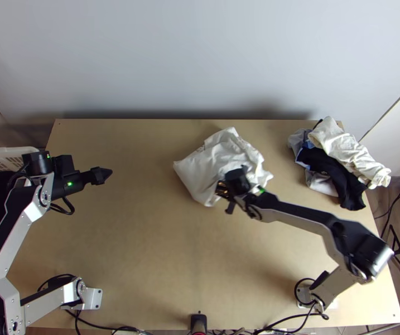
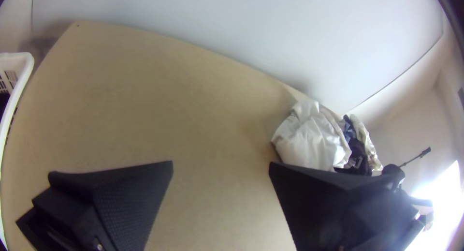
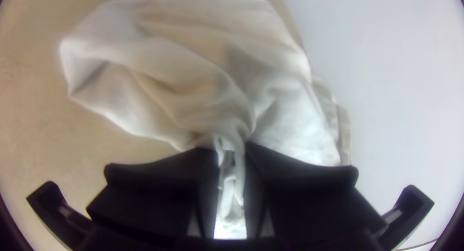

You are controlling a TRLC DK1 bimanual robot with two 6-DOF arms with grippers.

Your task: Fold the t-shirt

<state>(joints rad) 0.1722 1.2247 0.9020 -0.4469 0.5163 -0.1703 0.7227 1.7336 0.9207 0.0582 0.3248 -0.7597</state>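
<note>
In the top view, my left gripper (image 1: 106,173) is over the table's left part, well apart from the white t-shirt (image 1: 213,164). My right gripper (image 1: 229,192) is at the shirt's near right side. The left wrist view has the left gripper (image 2: 221,166) open with a wide gap, and the bunched t-shirt (image 2: 311,140) far beyond it. Seen from the right wrist, the right gripper (image 3: 232,152) is shut on a gathered, creased part of the t-shirt (image 3: 193,48). Its folds hide how the rest lies.
A pile of dark, blue and cream clothes (image 1: 339,162) lies at the table's far right. A white basket (image 1: 1,153) stands beyond the left edge. Bare wooden table (image 1: 144,245) spreads between the arms, and a pale wall (image 1: 200,61) rises behind its far edge.
</note>
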